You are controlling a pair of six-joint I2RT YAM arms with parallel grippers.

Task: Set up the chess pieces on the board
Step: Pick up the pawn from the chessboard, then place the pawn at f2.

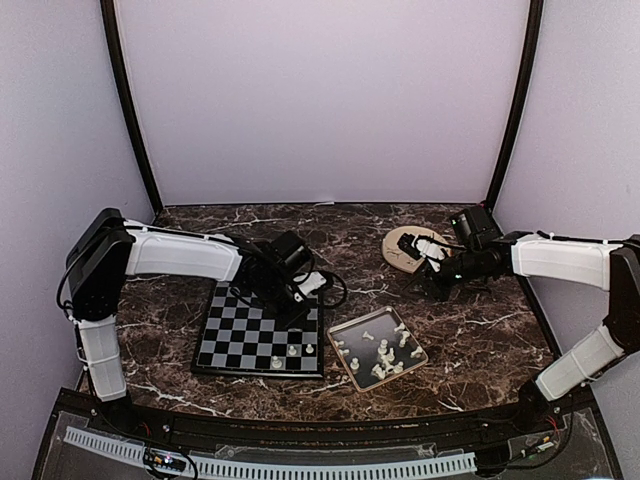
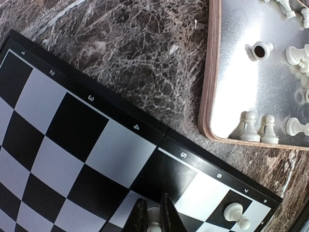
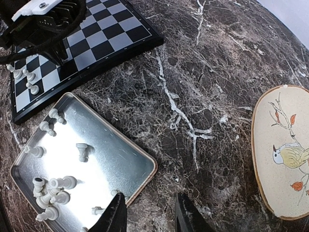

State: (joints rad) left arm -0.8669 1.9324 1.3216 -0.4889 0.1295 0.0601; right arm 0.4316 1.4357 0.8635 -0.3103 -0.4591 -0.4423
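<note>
Pinching white piece point(image 2: 153, 221) between fingers of left gripper point(image 2: 154, 205), jaws nearly pressed together, low over board point(image 2: 72, 145) near numbered edge. Noting second piece point(image 2: 235, 212) standing near it on dark square. Hovering with right gripper point(image 3: 150, 205) spread apart, gripping nothing, above marble table point(image 3: 193, 72) just beside corner of metal tray point(image 3: 111, 164). Finding most chess pieces point(image 3: 50, 191) lying and standing inside tray. Noting bird plate point(image 3: 285, 154) well apart from tray.
</note>
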